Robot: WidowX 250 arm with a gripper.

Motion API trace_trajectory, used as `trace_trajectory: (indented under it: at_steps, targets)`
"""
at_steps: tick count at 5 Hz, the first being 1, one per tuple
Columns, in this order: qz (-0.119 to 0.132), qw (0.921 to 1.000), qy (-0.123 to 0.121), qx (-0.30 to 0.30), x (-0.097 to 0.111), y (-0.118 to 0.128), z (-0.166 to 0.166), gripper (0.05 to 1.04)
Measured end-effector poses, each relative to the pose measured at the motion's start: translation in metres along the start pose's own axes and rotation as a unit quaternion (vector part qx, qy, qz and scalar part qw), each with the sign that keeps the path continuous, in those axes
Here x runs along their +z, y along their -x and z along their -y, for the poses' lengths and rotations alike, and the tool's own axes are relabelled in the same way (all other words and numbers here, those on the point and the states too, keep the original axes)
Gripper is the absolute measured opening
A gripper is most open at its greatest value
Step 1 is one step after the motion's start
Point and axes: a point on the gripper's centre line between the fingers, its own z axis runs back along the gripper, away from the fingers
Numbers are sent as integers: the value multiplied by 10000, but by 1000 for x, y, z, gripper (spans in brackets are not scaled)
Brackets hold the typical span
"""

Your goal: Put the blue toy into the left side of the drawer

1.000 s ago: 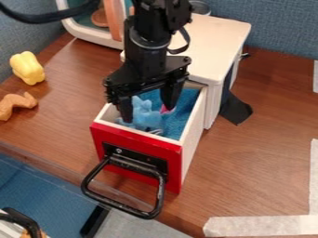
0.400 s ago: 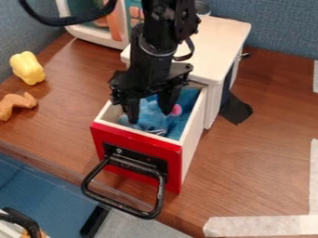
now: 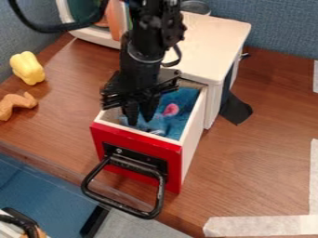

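Camera view: drawer [image 3: 136,145] is pulled out from the white cabinet [image 3: 214,42], handle [image 3: 118,205] toward the near edge of the counter [image 3: 261,153]. Gripper [image 3: 140,117] hangs down inside the drawer, at the left part as the camera sees it, toward the red front. Fingers are narrow, a small gap between the tips. Reads as a pinch on the near-left part of the blue toy [image 3: 159,124], but the contact is half hidden, so no promise on how firm.

Blue toy is in the drawer, low on the blue lining [image 3: 186,98], close behind the front panel. It spans from the tips to about mid-width, so not fully left. Pink bit [image 3: 171,109] sits just behind it; can't tell if it's part of the toy.

Step in hand, my call: grasp for the shift left. Next: confirm the pinch, lift a touch or drag toward the left wall, then open and go straight up. Not much room on that side, so watch for the tips catching the rim. Toy looks soft; it may fold or slip rather than slide. Yellow pepper [image 3: 27,68] and brown toy [image 3: 16,104] sit at far left, well apart.
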Motion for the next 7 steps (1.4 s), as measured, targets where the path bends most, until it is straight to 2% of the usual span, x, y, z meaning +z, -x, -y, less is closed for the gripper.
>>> trace_trajectory:
  at_steps: [1, 2, 4, 5, 6, 7]
  targets:
    - [-4, 9999, 22, -111, 4, 1, -3, 104]
    - [35, 9992, 321, -225, 28, 2, -5, 70]
    - [78, 9960, 850, -265, 73, 3, -19, 67]
    - [170, 9959, 889, -29, 80, -16, -39, 67]
    - [240, 9953, 846, 403, 80, -46, -62, 67]
    - [254, 9933, 709, 876, 73, -79, -86, 67]
